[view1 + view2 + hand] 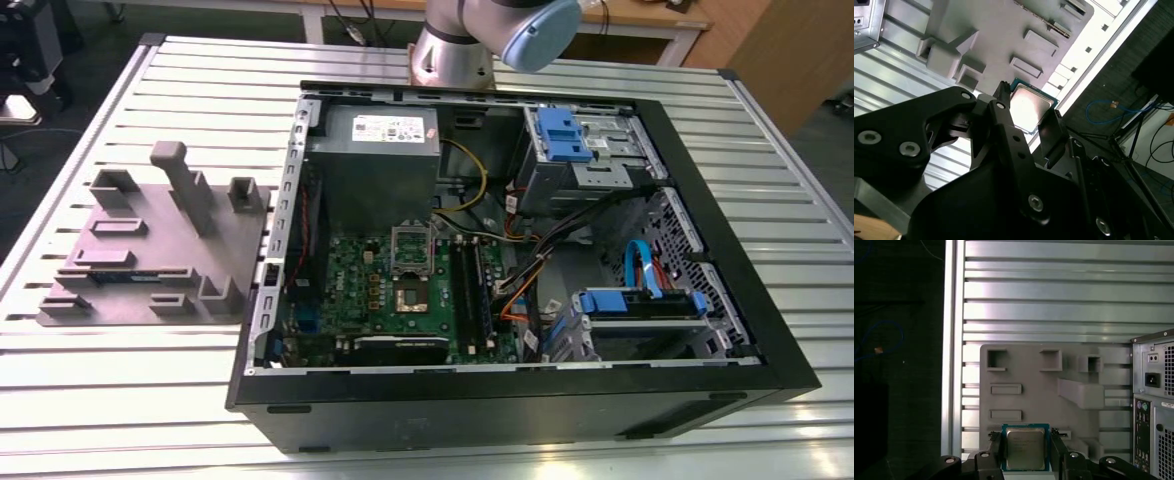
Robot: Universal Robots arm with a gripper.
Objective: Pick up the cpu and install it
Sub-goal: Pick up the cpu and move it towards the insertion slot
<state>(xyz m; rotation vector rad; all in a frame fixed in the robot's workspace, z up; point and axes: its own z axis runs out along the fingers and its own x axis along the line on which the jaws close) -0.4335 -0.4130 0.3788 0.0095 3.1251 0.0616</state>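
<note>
The cpu (1025, 449), a small square chip with a silver metal top and a green rim, sits between the two black fingers (995, 446) of my gripper (1025, 441), which is shut on its edges. The second wrist view shows the same cpu (1030, 106) clamped in the gripper (1028, 103). It hangs well above the grey moulded holder tray (1029, 367). The motherboard (400, 300) lies inside the open computer case (694, 400), its cpu socket (411, 296) uncovered, with the socket's bracket (411, 243) raised behind it.
The grey tray (147, 250) lies on the slatted metal table (134, 400) at the exterior view's left of the case. Inside the case are a grey power-supply box (380, 150), blue drive brackets (561, 135), cables and black memory sticks (470, 290). The arm's base (454, 50) stands behind the case.
</note>
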